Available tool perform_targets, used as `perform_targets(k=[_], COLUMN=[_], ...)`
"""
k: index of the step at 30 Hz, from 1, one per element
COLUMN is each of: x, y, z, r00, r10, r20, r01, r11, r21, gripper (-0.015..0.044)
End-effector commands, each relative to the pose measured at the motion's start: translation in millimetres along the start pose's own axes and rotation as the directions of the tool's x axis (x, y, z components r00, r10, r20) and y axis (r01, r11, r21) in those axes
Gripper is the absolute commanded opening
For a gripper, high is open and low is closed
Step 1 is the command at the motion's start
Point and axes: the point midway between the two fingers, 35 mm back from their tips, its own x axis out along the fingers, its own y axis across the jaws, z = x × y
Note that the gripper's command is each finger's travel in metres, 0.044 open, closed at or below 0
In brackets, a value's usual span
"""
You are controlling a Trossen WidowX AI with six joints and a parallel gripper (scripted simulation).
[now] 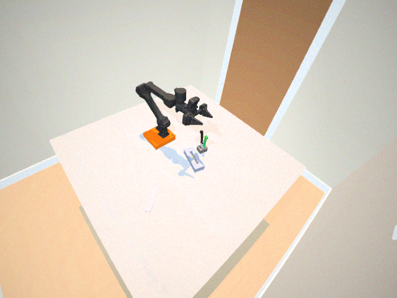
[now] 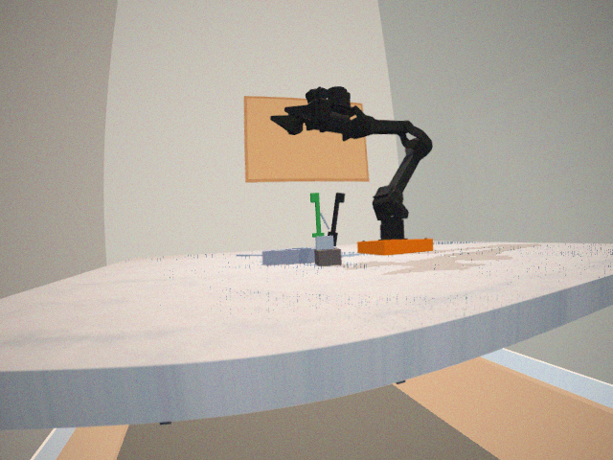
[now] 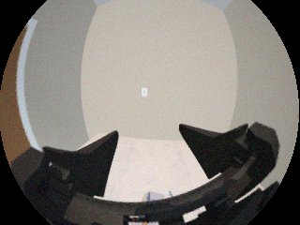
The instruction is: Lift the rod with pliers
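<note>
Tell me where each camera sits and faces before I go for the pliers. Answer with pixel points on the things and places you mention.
Top: high above the table point(image 1: 224, 192) point(image 2: 247, 307), looking steeply down; whole arm and open tool point(image 1: 207, 120) point(image 2: 278, 113) point(image 3: 149, 130) visible.
Exterior: beside the table, near tabletop height, looking across it; arm in profile.
Wrist: on the arm near the tool, looking out past its fingers at a wall; only the tool shows clearly.
Top and exterior share the pliers point(image 1: 205, 141) point(image 2: 316, 214) and orange base point(image 1: 152, 141) point(image 2: 369, 247).
</note>
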Motion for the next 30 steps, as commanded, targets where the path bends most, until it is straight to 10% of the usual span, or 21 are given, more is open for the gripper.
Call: perform_targets(k=[1,8,12,19,26,30], x=[-7.1,-5.7,10.9,-18.7,-78.0,-85.8], y=[-17.7,-18.0,-23.9,-32.2,-34.1,-34.3], z=[-7.8,-10.7,-69.4,-169.9,-202.9,-203.5], r00=[0.998,0.998,0.949,0.532,0.032,-0.030], r10=[-0.057,-0.057,-0.051,0.001,0.083,0.094], r20=[0.042,0.025,-0.311,-0.847,-0.996,-0.995], r01=[0.051,0.053,0.000,-0.546,-0.912,-0.932], r11=[0.990,0.992,0.987,0.764,0.409,0.357], r21=[0.132,0.118,-0.161,-0.343,0.004,0.062], gripper=[0.0440,0.0440,0.0440,0.0440,0.0440,0.0440])
